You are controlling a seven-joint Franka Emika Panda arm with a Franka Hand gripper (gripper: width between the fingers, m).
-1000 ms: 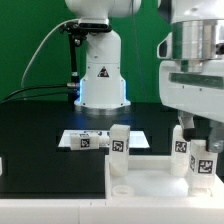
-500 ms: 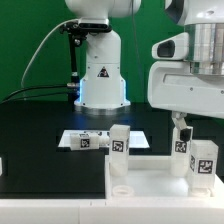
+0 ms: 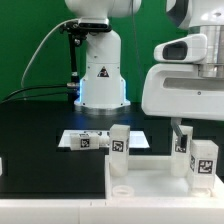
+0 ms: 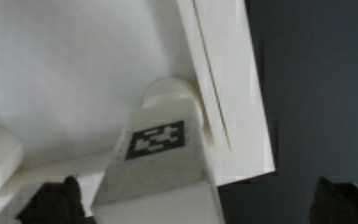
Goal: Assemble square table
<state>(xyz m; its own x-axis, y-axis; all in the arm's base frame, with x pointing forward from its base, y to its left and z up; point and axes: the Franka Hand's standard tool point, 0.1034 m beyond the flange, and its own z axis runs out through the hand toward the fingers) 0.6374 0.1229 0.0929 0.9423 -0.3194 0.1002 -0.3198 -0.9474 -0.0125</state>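
**Gripper** (image 4: 202, 205): the jaws stand wide and hold nothing. Both dark fingertips (image 4: 60, 200) show in the wrist view with a broad gap between them.

**Tagged leg** (image 4: 158, 150): it sits in that gap, off-centre, close to one fingertip and well apart from the other. No contact is evident.

**Table top** (image 3: 150, 185): it lies flat at the front of the black table (image 3: 40, 130) and carries three upright legs. The left leg (image 3: 119, 145) stands toward the exterior view's left. The inner leg (image 3: 181, 142) and outer leg (image 3: 205, 160) stand just beside each other beneath the robot's hand. Which of these two the wrist view shows cannot be told.

**Judgement:** the leg lies straight below the gripper, with its long axis upright and in line with the approach. Closing on it squarely calls first for a small sideways correction to centre it
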